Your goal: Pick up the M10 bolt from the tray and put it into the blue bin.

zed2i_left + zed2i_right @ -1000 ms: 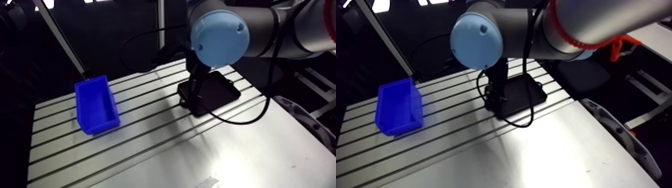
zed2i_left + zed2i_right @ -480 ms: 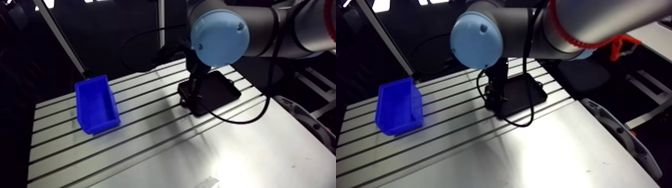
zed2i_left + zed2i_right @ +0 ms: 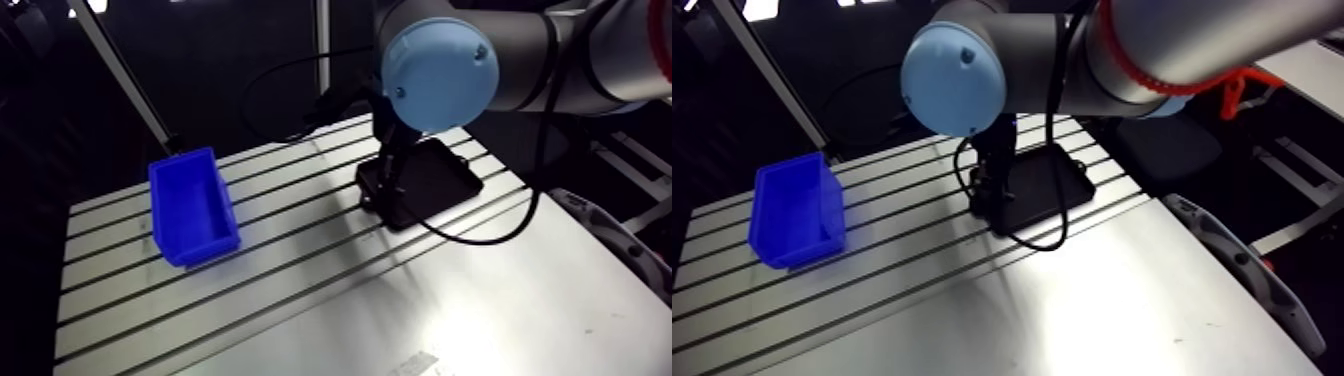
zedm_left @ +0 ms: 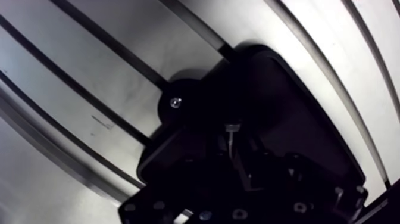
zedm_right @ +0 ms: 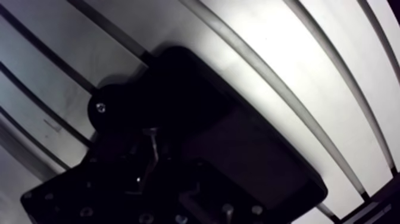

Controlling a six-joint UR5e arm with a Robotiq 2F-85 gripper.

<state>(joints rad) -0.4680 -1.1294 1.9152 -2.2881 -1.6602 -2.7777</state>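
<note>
Gripper [image 3: 383,193] over black tray [image 3: 446,181], small silvery bolt [image 4: 230,133]

Bare slotted aluminium table [image 3: 400,310].

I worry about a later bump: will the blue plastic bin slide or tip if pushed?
The blue plastic bin looks thin-walled and empty, so probably light. No fixing shows where it stands on the smooth slotted aluminium table, so a bump would likely slide it. Its base is broad for its height, so tipping seems unlikely.
</note>
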